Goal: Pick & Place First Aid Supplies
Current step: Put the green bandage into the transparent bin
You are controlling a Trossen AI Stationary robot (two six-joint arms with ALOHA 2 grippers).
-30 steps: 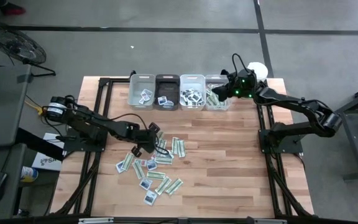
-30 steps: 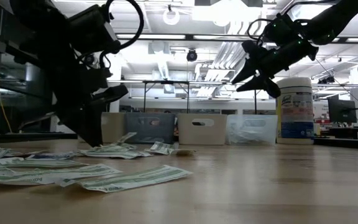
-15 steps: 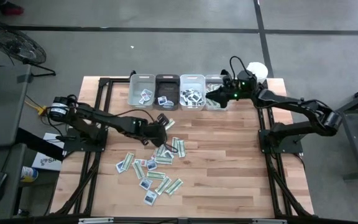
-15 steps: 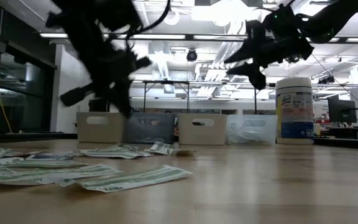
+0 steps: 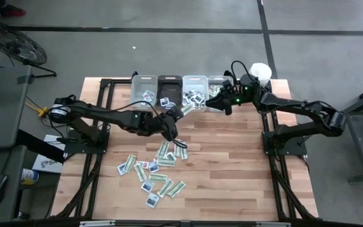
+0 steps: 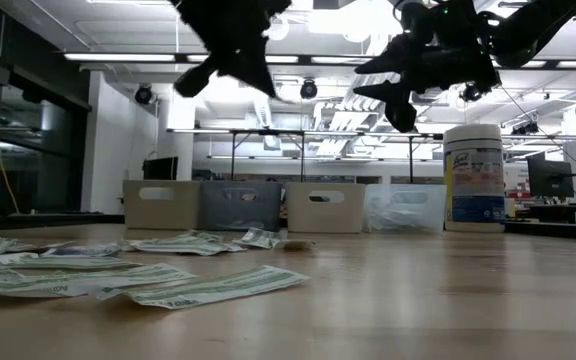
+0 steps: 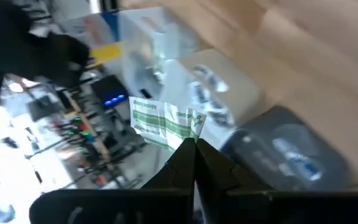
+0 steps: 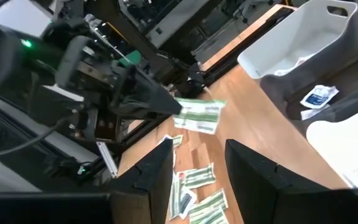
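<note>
The left gripper [image 5: 176, 115] is raised above the table [image 5: 232, 170], just in front of the row of four bins at the far edge, and it is clamped on a narrow green-and-white packet [image 7: 166, 122]. In the left wrist view the two fingers [image 7: 194, 163] meet on the packet's lower edge, and the packet sticks out beyond them toward the bins. The right wrist view shows the same packet [image 8: 197, 116] hanging in the air at the tip of the left gripper.

The right gripper [image 5: 225, 101] hovers over the far right of the bin row, near the clear bin [image 5: 218, 94], with its fingers [image 8: 151, 174] held apart and nothing between them. A white canister [image 6: 474, 178] with a blue label stands at the far right corner of the table, just beside that bin.

The rest of the packets [image 5: 153, 170] lie scattered flat on the wood at the near left of the table, a mix of green-and-white strips and squarish white ones. Some packets already lie inside the bins: the light grey bin [image 5: 142, 85] at the left end, the dark bin [image 5: 169, 81] next to it, and the white bin [image 5: 195, 82].
</note>
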